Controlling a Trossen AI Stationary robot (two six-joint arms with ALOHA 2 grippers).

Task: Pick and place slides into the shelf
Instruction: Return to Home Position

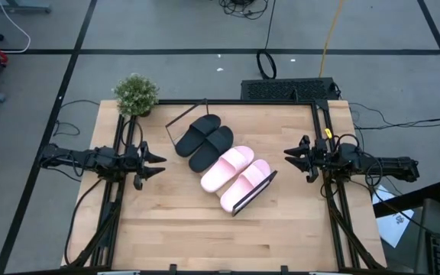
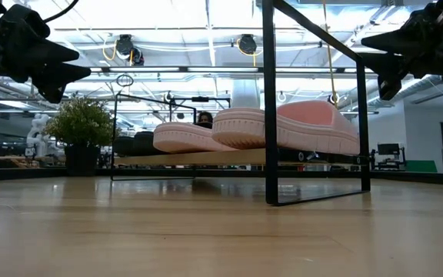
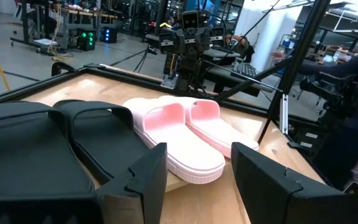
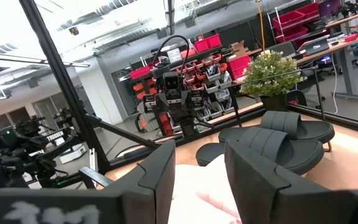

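Left pincer (image 1: 159, 165) and right pincer (image 1: 289, 157) both gape empty; retire them level, well clear of the loaded shelf (image 2: 221, 158) and slides (image 1: 234, 169).

Both arms sit stretched out level over the bench (image 1: 166, 229), one at each side edge, pointing inward at each other. The left tool (image 1: 157, 165) and the right tool (image 1: 289, 157) hang above the bench top, fingers spread, holding nothing, well apart.

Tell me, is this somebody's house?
Likely a robotics lab: a left arm and right arm flank the table, red storage bins are stacked behind, and cables cross the taped floor.
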